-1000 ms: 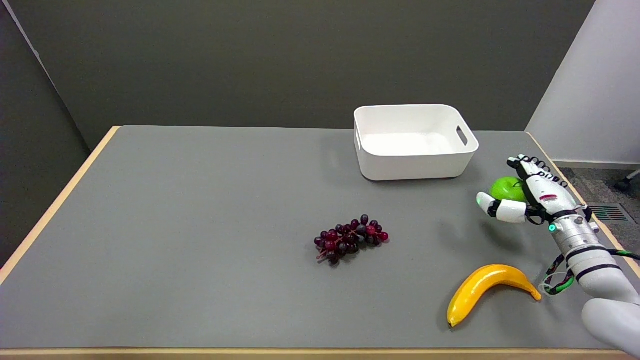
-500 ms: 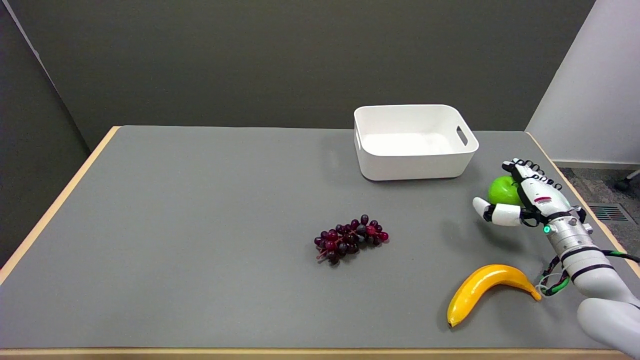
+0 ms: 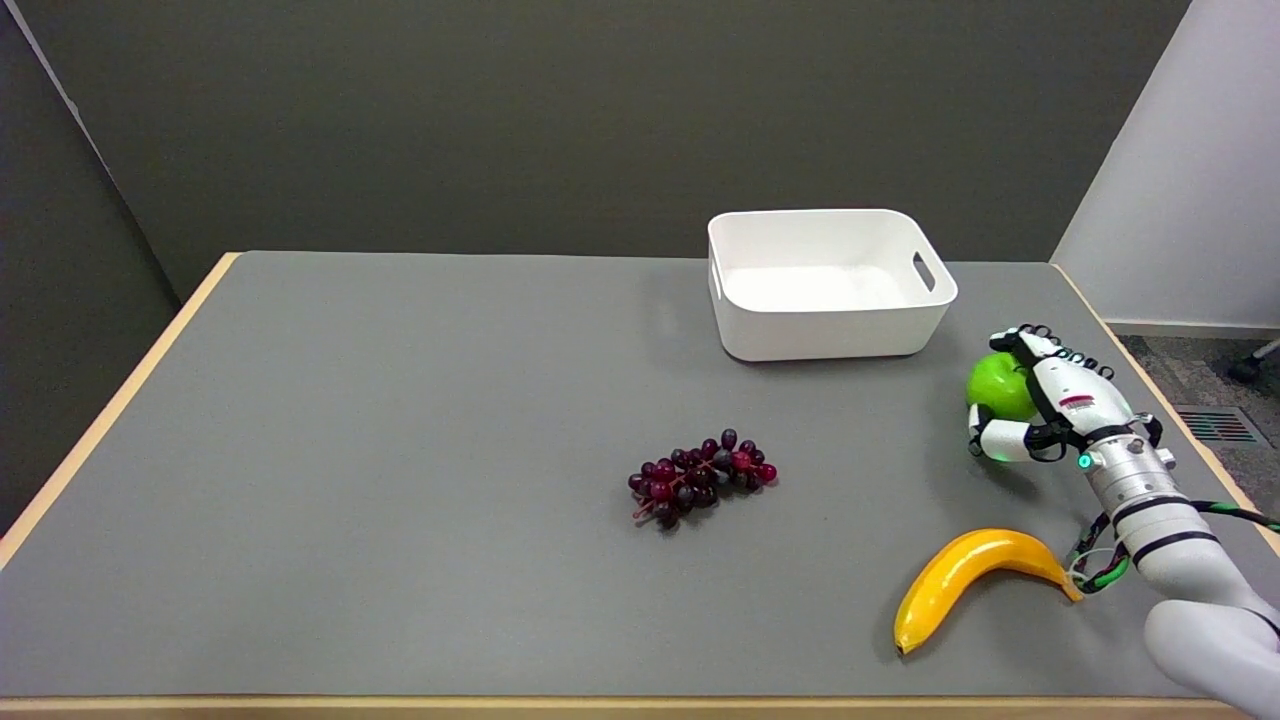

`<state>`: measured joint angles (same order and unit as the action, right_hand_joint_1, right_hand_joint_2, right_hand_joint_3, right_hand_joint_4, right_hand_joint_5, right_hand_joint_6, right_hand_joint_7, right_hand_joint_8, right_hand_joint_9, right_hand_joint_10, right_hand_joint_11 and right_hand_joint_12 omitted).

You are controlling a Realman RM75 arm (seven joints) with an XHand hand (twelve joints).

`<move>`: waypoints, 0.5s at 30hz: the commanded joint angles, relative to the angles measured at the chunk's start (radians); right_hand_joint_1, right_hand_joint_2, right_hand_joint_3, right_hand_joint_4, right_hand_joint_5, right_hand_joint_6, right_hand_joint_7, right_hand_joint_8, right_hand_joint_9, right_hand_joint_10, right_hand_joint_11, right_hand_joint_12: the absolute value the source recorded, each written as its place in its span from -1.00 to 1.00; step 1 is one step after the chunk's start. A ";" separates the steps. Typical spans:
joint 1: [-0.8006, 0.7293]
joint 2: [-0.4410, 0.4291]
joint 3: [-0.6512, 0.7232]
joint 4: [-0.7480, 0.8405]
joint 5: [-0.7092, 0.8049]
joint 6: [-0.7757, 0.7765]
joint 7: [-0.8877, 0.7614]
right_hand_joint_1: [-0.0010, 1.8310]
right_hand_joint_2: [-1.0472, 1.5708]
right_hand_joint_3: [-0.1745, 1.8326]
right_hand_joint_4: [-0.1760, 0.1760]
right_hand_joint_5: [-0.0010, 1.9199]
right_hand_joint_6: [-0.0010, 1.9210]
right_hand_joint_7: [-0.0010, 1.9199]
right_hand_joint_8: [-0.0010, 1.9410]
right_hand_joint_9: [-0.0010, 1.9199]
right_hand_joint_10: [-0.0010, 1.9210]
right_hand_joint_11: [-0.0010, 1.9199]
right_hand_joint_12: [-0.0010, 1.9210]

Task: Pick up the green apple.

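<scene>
Apple sits at the counter's right side, just right of the white bin, round, its stem dimple tipped toward the hand. The hand now holds it, thumb curled under, where a second ago the thumb stood apart.

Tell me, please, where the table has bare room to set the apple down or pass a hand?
The widest bare stretch lies left of the grapes, up to the table edges. Another patch lies between grapes and white bin. It is crowded at right, where the right hand wraps the green apple above the banana.
</scene>
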<state>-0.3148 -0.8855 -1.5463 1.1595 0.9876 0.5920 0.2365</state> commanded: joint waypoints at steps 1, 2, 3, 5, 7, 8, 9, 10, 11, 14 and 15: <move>0.038 -0.001 -0.085 -0.055 -0.001 0.114 -0.001 -0.02 0.61 -0.16 -0.76 -0.58 0.30 -0.37 -0.19 -0.47 0.19 -0.48 0.75; 0.038 -0.001 -0.085 -0.055 -0.002 0.118 -0.001 0.02 0.74 -0.46 -0.89 -0.51 0.65 -0.34 -0.13 -0.43 0.23 -0.43 0.78; 0.038 -0.001 -0.085 -0.055 -0.003 0.122 -0.001 0.05 0.77 -0.57 -0.95 -0.47 0.76 -0.30 -0.03 -0.37 0.28 -0.37 0.83; 0.039 -0.001 -0.085 -0.055 -0.010 0.126 -0.001 0.12 0.77 -0.63 -1.00 -0.47 0.69 -0.23 0.25 -0.25 0.34 -0.29 0.93; 0.042 -0.001 -0.085 -0.055 -0.018 0.130 -0.001 0.27 0.80 -0.80 -1.00 -0.52 0.59 -0.20 0.63 -0.16 0.32 -0.35 1.00; 0.043 -0.001 -0.085 -0.055 -0.024 0.133 -0.001 0.27 0.79 -0.77 -1.00 -0.51 0.56 -0.21 0.65 -0.15 0.36 -0.38 1.00; 0.045 0.000 -0.085 -0.055 -0.028 0.133 -0.001 0.26 0.79 -0.75 -1.00 -0.50 0.56 -0.23 0.67 -0.15 0.42 -0.41 1.00; 0.046 0.001 -0.085 -0.055 -0.033 0.135 -0.001 0.24 0.79 -0.70 -1.00 -0.48 0.66 -0.34 0.72 -0.17 0.61 -0.43 1.00; 0.048 0.002 -0.085 -0.055 -0.036 0.137 -0.001 0.22 0.79 -0.67 -1.00 -0.47 0.72 -0.41 0.76 -0.18 0.75 -0.44 1.00; 0.054 0.005 -0.085 -0.052 -0.038 0.155 -0.001 0.19 0.81 -0.65 -1.00 -0.52 0.80 -0.46 0.83 -0.22 0.94 -0.43 1.00; 0.056 0.005 -0.085 -0.049 -0.038 0.165 -0.001 0.18 0.82 -0.64 -1.00 -0.53 0.81 -0.47 0.85 -0.22 0.98 -0.44 1.00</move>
<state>-0.2849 -0.8861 -1.6082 1.1200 0.9743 0.6803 0.2359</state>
